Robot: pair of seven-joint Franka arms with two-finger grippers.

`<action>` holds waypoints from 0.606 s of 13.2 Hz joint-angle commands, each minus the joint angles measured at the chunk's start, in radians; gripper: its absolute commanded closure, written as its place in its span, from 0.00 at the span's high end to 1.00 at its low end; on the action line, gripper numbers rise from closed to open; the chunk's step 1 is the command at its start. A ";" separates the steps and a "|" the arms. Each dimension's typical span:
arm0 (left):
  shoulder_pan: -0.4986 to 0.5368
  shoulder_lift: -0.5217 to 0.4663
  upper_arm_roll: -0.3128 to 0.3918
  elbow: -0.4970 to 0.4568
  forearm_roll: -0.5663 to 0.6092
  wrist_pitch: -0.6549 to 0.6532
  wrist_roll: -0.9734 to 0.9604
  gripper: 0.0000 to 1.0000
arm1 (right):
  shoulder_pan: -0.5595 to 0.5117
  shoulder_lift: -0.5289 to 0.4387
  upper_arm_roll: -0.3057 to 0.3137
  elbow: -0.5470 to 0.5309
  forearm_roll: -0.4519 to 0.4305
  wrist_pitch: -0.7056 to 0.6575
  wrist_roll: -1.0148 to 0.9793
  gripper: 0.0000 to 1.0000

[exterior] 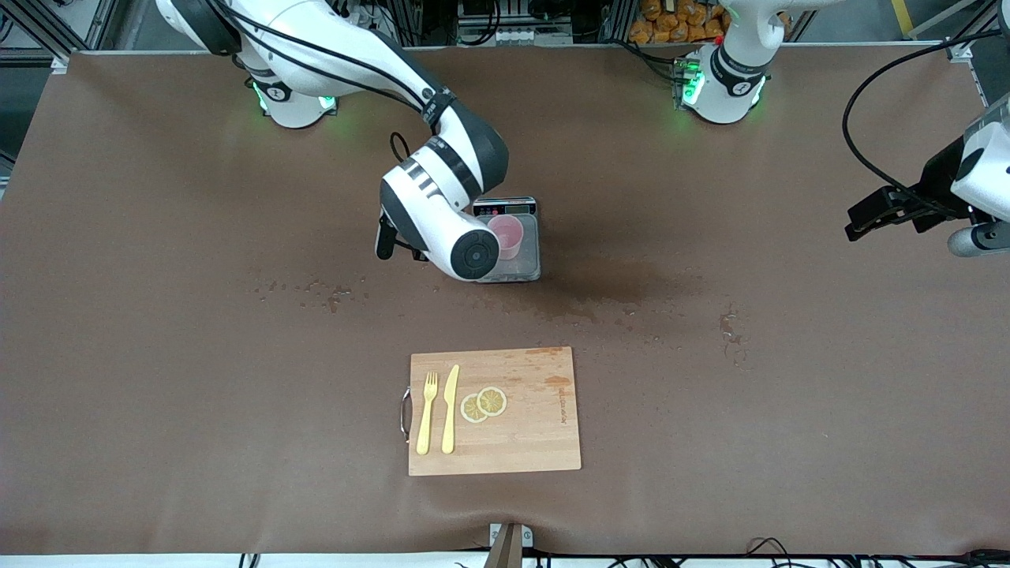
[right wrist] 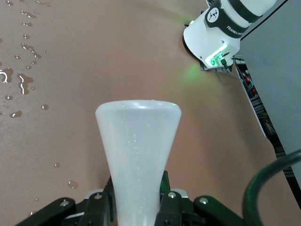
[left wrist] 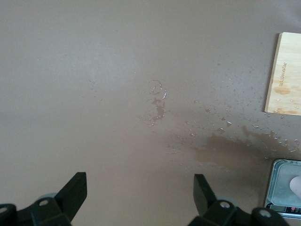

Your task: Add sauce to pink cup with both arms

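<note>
My right gripper (right wrist: 136, 207) clamps the sauce bottle (right wrist: 137, 155) just beside the pink cup (exterior: 506, 237) on the scale (exterior: 527, 268); my left gripper (left wrist: 140, 193) waits well apart, fingers (left wrist: 75, 190) spread

Whitish sauce bottle (right wrist: 137, 155) held tilted over the upright pink cup (exterior: 506, 236) on the scale (exterior: 527, 264).

The right gripper (right wrist: 136, 207) is clamping shut, its arm reaching out low over mid-table; the left gripper (left wrist: 140, 193) is waiting high, fingers (left wrist: 75, 190) spread.
</note>
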State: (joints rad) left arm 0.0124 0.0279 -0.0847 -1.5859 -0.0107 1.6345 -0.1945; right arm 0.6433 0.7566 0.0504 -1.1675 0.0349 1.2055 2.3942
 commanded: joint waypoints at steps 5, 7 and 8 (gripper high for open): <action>0.003 0.003 -0.001 -0.008 -0.020 0.016 0.017 1.00 | -0.047 -0.016 0.019 0.043 0.017 -0.027 -0.038 0.00; 0.006 0.003 -0.003 -0.008 -0.020 0.018 0.017 1.00 | -0.050 -0.019 0.017 0.043 0.017 -0.029 -0.061 0.00; 0.006 0.003 -0.003 -0.009 -0.020 0.018 0.017 1.00 | -0.057 -0.023 0.017 0.043 0.020 -0.029 -0.079 0.00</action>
State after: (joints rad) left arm 0.0121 0.0340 -0.0855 -1.5899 -0.0107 1.6407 -0.1945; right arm 0.6096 0.7542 0.0525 -1.1312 0.0391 1.1998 2.3423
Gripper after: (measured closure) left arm 0.000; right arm 0.634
